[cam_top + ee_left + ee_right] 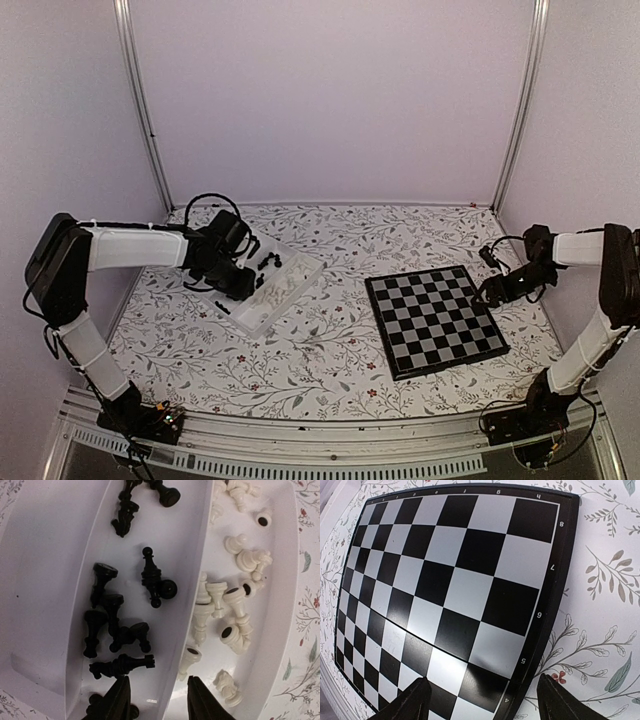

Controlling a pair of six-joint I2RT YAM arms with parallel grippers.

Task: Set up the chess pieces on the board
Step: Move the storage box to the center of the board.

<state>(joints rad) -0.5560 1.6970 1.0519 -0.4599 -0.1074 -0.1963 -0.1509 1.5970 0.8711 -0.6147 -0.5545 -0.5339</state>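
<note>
- Hovering over the plastic tray (45,580), the left gripper (157,700) has its jaws partly open and empty, astride the divider between the black pieces (120,625) and the white pieces (227,605)
- The right gripper (482,702), wide open and empty, hangs over one edge of the bare board (455,580)
- The first pick seems in hand; next, the left jaws must descend and close on one lying piece

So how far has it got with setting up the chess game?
Nothing is placed yet: the board has no pieces on it. The black pieces and white pieces lie jumbled in the two compartments of the tray. The left gripper hangs open over the tray, holding nothing. The right gripper hangs open over the board's edge. Every piece is left to move.
</note>
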